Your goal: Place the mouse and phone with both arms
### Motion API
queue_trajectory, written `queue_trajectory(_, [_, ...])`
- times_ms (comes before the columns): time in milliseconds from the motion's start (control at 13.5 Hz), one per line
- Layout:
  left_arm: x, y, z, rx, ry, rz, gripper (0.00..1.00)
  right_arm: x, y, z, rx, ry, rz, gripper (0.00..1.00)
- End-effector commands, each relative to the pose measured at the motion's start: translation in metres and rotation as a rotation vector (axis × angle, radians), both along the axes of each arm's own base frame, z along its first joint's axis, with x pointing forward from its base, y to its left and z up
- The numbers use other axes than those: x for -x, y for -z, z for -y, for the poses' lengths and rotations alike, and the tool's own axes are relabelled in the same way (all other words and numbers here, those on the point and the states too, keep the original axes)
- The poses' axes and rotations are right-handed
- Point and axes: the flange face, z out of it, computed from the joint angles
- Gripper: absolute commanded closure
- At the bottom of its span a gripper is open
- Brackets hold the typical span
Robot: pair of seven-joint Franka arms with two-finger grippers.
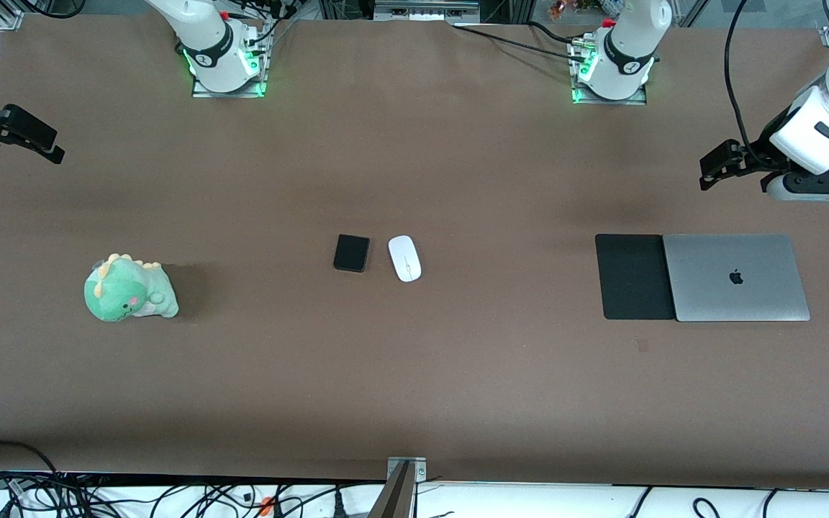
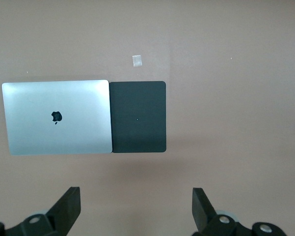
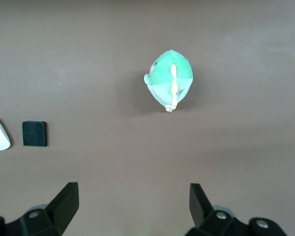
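Left claw (image 1: 706, 173) and right claw (image 1: 51, 147) are both wide open and empty, parked high over opposite ends of the counter (image 1: 414, 374), so you're right at the start. Phone (image 1: 352, 252) and mouse (image 1: 404, 257) sit side by side mid-counter, untouched, with the mouse toward the left arm's end. Next you'd want each arm to swing in and drop over its nearer item.

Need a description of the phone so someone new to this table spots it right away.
Start at the middle of the brown table, between the green plush and the laptop. Two small things lie side by side there, apart: the phone is the one toward the plush's end. It is flat, black and rectangular; the mouse beside it is white and oval, and the black pad by the laptop is much larger.
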Motion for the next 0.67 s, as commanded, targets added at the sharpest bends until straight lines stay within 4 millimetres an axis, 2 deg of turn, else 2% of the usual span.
queue_trajectory(0, [-0.003,0.019,0.043,0.000,-0.033,-0.033,0.00,0.002,-0.004,-0.002,-0.013,-0.013,0.002,0.00])
queue_trajectory(74, [-0.005,0.030,0.067,0.004,-0.058,-0.044,0.00,0.000,-0.002,-0.007,-0.013,-0.022,-0.005,0.00])
queue_trajectory(149, [-0.007,0.043,0.097,0.022,-0.099,-0.052,0.00,-0.002,0.002,-0.018,-0.013,-0.045,-0.011,0.00])
queue_trajectory(297, [-0.009,0.069,0.156,0.052,-0.151,-0.059,0.00,-0.007,0.015,-0.028,-0.009,-0.061,-0.040,0.00])
queue_trajectory(446, [-0.012,0.098,0.210,0.101,-0.187,-0.057,0.00,-0.010,0.028,-0.032,-0.009,-0.067,-0.071,0.00])
queue_trajectory(594, [-0.006,0.128,0.279,0.164,-0.229,-0.037,0.00,-0.014,0.039,-0.033,-0.010,-0.066,-0.101,0.00])
